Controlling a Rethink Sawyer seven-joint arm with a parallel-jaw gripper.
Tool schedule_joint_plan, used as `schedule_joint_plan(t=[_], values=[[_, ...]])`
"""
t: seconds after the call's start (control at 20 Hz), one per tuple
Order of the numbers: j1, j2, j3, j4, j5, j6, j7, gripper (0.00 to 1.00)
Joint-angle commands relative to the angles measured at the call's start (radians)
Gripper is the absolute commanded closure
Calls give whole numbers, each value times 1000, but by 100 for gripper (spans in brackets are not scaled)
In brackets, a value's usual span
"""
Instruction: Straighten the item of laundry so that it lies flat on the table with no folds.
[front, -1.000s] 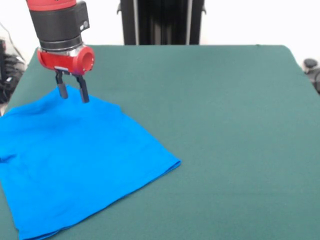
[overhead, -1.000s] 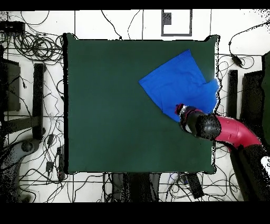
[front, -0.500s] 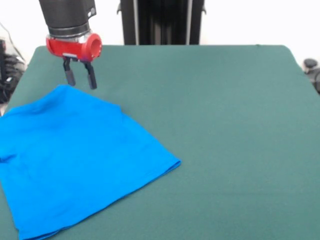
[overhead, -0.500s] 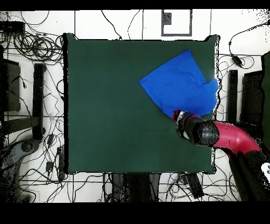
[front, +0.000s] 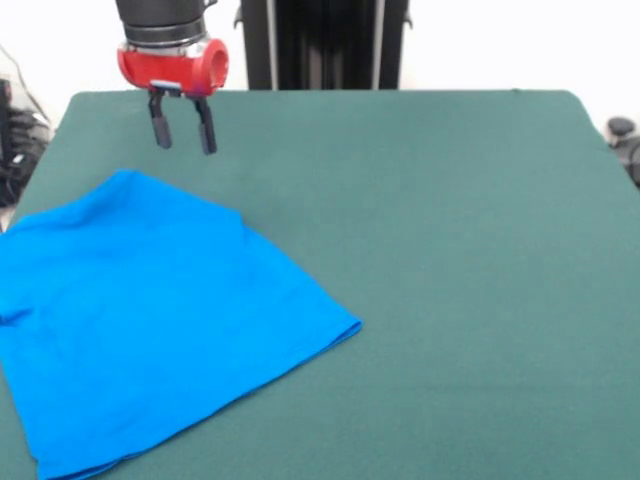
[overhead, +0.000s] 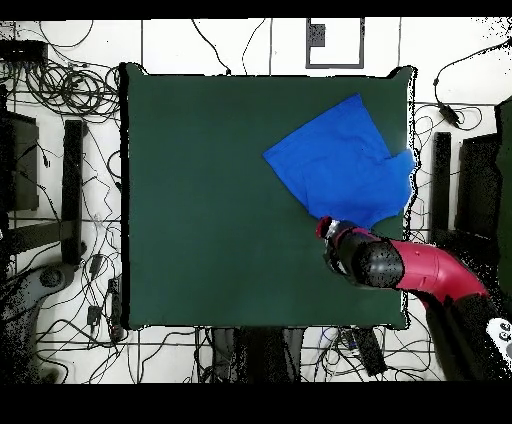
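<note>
Green felt table; thin blue T-shirt spread smooth; gripper above, fingers spread, empty.

A black cylindrical wrist segment ends in a glossy red rounded collar with a silver ring; the end effector has two slim dark fingers.

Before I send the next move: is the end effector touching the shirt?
Apart. In the front view the open end effector hangs empty above bare table, with green showing between its tips and the shirt.
</note>
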Motion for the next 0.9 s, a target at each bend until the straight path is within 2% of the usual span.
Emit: schedule_joint_plan(t=[0.05,0.3,0.45,0.65,0.8,0.9], values=[[60,33,-30,48,-44,-52,45,0],[33,68,4,15,-58,-45,-27,0],[-25,93,103,-16,-110,1,-209,0],[-148,152,281,-58,-158,122,-500,0],[-210,165,365,-76,-206,183,-656,0],[-241,172,396,-81,-231,212,-717,0]])
